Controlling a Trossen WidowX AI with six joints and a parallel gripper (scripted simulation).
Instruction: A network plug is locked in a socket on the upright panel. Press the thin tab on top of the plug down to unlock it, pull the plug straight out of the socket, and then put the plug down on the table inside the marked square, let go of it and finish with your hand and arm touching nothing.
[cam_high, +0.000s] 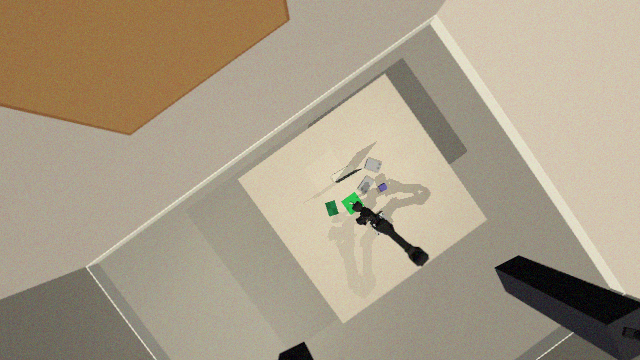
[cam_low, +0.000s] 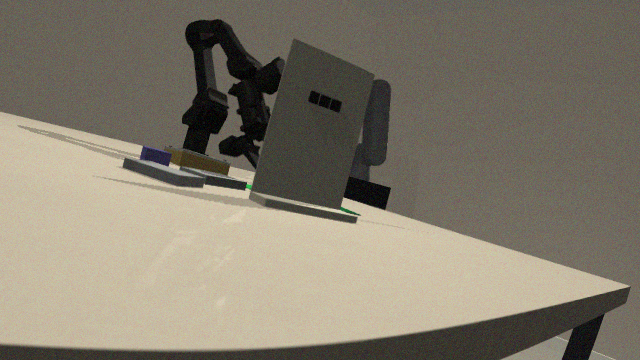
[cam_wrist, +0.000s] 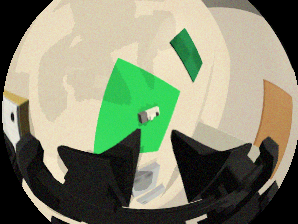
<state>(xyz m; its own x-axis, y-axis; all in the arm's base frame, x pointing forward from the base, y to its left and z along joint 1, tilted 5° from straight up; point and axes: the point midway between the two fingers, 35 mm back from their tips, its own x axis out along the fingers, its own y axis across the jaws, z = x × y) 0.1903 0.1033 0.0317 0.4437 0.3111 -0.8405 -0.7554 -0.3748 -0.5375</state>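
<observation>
The plug (cam_wrist: 149, 115), small with a white end and a grey end, lies on the bright green marked square (cam_high: 348, 198) (cam_wrist: 117, 95) on the table. My gripper (cam_wrist: 156, 133) is open, its two dark fingertips apart with nothing between them. In the wrist view the plug shows just beyond the tips, nearer the left one; the height gap is hard to tell. The upright panel (cam_low: 310, 150) stands beside the square, with a row of dark openings (cam_low: 325, 101). In the exterior view it hides the fingertips and the plug.
A dark green patch (cam_high: 331, 208) (cam_wrist: 186, 55) lies beside the marked square. A purple block (cam_high: 382, 187) (cam_low: 156, 156), a flat grey piece (cam_high: 372, 164) (cam_low: 162, 171) and a yellow-brown box (cam_low: 205, 162) are on the other side, near the panel and arm.
</observation>
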